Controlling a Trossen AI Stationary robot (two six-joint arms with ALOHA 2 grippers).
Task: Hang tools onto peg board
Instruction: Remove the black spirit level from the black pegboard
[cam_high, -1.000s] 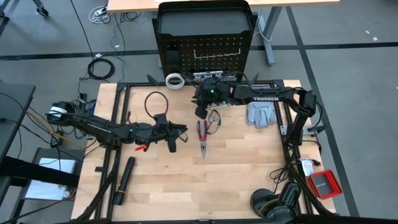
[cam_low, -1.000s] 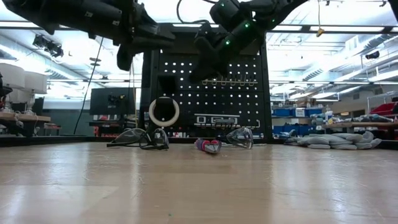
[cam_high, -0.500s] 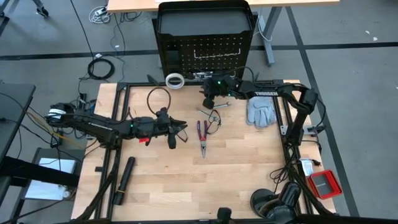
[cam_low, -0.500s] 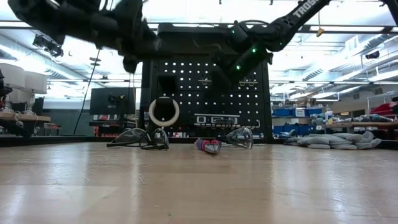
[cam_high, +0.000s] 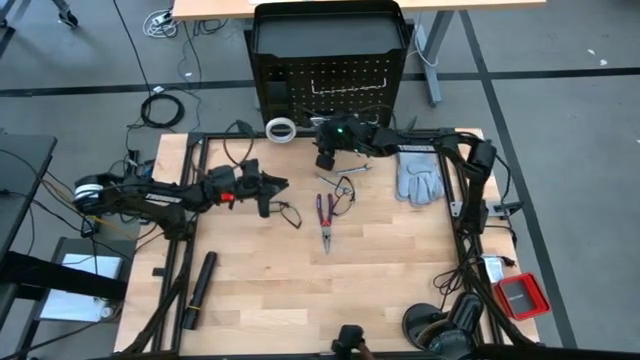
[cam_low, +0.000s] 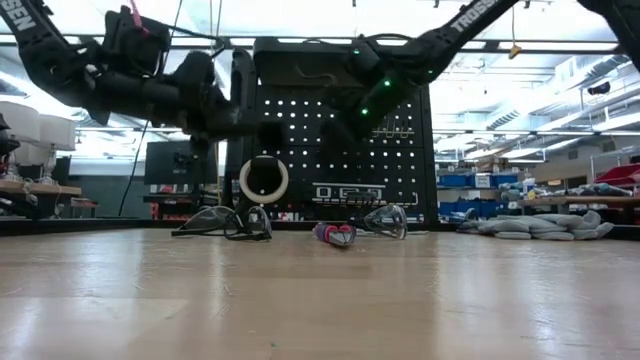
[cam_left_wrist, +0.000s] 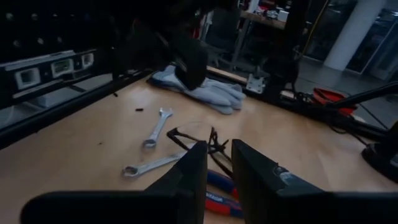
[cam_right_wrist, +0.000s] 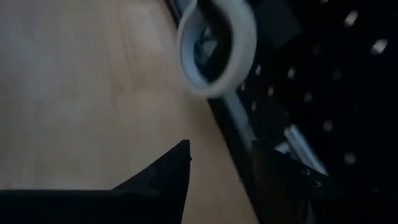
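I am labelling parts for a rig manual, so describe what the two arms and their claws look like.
Both arms are dark, slim, jointed links. The right arm carries white TROSSEN lettering along one link and a green light near its wrist; the left arm has a small red patch near its wrist and thin black cable looping off it. The left claw and right claw each end in two flat dark fingers.

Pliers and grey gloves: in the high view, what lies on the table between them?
Black-framed glasses lie between the pliers and the grey gloves, seen in the high view.
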